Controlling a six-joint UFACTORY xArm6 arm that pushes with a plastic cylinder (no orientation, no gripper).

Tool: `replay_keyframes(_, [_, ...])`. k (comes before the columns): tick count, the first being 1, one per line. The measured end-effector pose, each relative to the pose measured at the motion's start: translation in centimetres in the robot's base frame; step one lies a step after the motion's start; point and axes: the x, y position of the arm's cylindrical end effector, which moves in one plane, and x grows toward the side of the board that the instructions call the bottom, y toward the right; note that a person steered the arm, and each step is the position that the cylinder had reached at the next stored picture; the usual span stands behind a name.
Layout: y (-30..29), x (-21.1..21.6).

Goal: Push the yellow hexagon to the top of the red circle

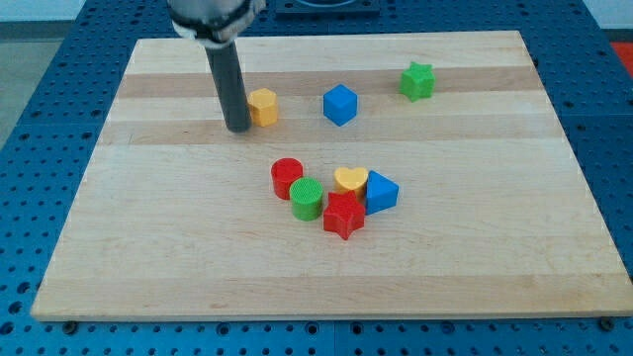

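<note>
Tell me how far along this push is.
Nearly done: the yellow hexagon sits above the red circle, a little to its left, with a gap between. In hand: my tip stands at the hexagon's left side. Left: a small nudge right and down.

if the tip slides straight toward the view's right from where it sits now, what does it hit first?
Almost at once, the yellow hexagon: my tip sits just off its left side, touching or nearly so. Farther along that line is the blue cube, apart from the hexagon.
</note>
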Motion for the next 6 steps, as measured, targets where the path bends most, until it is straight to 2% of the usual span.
replay_keyframes(3, [-4.9, -6.4])
replay_keyframes(4, [-1.9, -8.6])
replay_keyframes(5, [3.5, -5.3])
replay_keyframes(6, [6.6, 0.3])
